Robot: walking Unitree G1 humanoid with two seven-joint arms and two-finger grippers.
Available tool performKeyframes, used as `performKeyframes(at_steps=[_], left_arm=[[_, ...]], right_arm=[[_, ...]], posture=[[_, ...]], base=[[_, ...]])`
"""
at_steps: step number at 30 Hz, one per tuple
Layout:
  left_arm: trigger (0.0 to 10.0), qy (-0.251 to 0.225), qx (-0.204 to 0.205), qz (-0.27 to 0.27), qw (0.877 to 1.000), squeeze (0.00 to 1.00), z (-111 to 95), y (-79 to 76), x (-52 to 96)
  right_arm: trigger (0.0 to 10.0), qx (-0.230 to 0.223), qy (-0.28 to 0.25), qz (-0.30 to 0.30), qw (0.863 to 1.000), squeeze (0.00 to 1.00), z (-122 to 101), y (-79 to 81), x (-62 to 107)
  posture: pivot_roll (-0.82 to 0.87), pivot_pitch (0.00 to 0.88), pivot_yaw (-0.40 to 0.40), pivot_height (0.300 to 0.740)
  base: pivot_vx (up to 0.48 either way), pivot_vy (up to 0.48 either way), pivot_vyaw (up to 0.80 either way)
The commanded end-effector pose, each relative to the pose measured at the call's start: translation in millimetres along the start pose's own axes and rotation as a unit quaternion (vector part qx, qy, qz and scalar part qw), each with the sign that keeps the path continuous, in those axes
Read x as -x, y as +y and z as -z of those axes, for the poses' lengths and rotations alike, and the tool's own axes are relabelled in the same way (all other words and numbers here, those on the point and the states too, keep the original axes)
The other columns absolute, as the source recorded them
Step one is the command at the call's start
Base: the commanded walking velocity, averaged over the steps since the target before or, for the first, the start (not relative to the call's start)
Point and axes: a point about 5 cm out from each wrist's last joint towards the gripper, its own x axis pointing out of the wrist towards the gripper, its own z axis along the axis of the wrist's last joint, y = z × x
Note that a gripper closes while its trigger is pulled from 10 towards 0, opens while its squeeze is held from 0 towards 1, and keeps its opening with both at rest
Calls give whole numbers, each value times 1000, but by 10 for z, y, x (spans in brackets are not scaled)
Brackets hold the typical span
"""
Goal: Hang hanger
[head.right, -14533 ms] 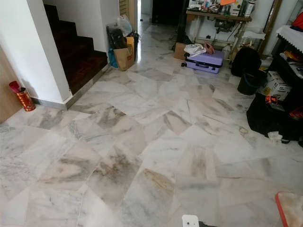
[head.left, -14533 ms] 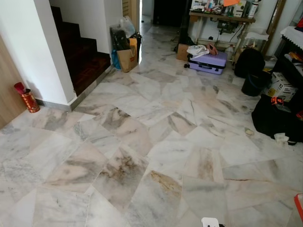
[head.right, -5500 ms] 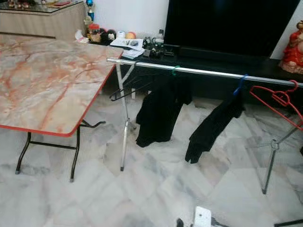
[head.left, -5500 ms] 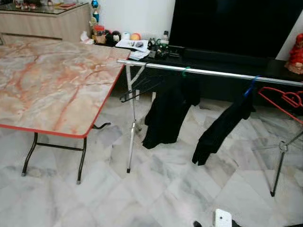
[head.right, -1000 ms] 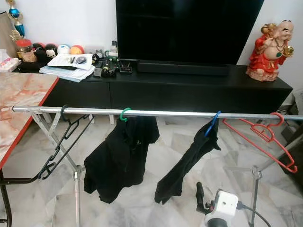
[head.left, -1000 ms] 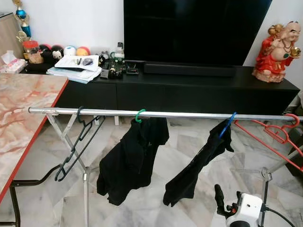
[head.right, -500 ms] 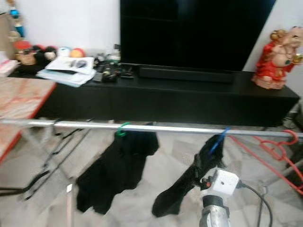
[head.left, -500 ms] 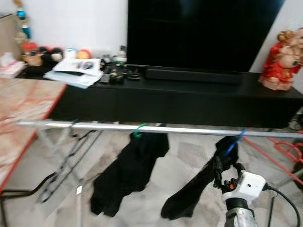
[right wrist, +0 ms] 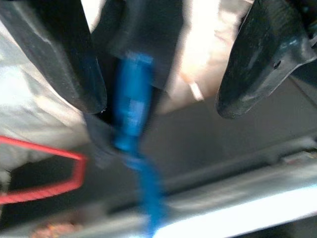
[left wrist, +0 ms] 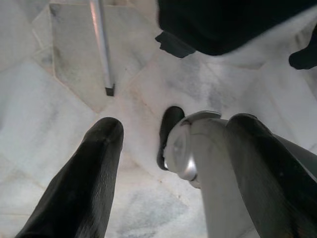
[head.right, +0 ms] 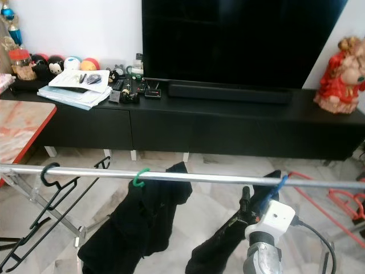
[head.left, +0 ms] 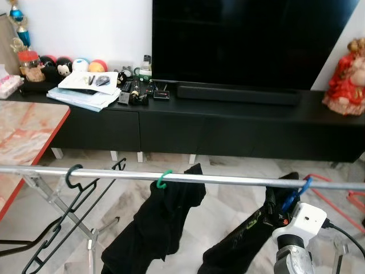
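Observation:
A silver rail (head.left: pixel 228 180) of a drying rack crosses the view. On it hang an empty black hanger (head.left: pixel 69 174), a green hanger (head.left: pixel 164 178) with a black garment (head.left: pixel 165 228), and a blue hanger (head.left: pixel 297 193) with a second black garment (head.left: pixel 251 240). My right gripper (head.left: pixel 275 206) is raised just under the rail at the blue hanger. It is open, and in the right wrist view the blue hanger's neck (right wrist: pixel 131 99) stands between the two black fingers (right wrist: pixel 54 49), apart from both. My left gripper (left wrist: pixel 176 124) hangs open over the floor.
A red hanger (head.left: pixel 336 191) hangs at the rail's right end. Behind the rack stands a low black TV console (head.left: pixel 228 125) with a large TV (head.left: pixel 245 40), papers and small items. A red-edged marble table (head.left: pixel 23 137) is on the left, and a rack leg (left wrist: pixel 101 44) stands near my left gripper.
My right gripper has risen from low in front of the rack to the blue hanger under the rail. The camera has moved closer, so the rail sits lower in view.

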Motion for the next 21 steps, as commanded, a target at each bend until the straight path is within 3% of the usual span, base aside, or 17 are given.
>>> performKeyframes(at_steps=[1, 8, 9, 12, 16, 21], left_arm=[[10000, 11, -1, -2, 1000, 0, 62, 25, 16], [10000, 11, -1, -3, 1000, 0, 57, 27, 15], [10000, 11, -1, -3, 1000, 0, 54, 27, 14], [10000, 10, -1, -3, 1000, 0, 49, 27, 12], [10000, 9, -3, -3, 1000, 0, 43, 30, 11], [10000, 10, -5, -2, 1000, 0, 44, 30, 11]], right_arm=[[10000, -9, 0, 7, 1000, 0, -52, 0, -57], [10000, -27, 27, 16, 999, 0, -62, 34, -153], [10000, -17, 58, 19, 998, 0, -20, 44, -196], [10000, -31, 80, 16, 996, 0, -2, 86, -268], [10000, -54, 80, 21, 995, 0, -82, 155, -420], [10000, -77, 73, 37, 994, 0, -134, 163, -487]], posture=[[137, 12, -79, 740], [140, 10, -78, 740], [141, 10, -77, 740], [143, 11, -75, 740], [143, 12, -73, 740], [150, 13, -72, 740]], base=[[0, 0, 0], [0, 0, 0], [0, 0, 0], [0, 0, 0], [0, 0, 0], [0, 0, 0]])
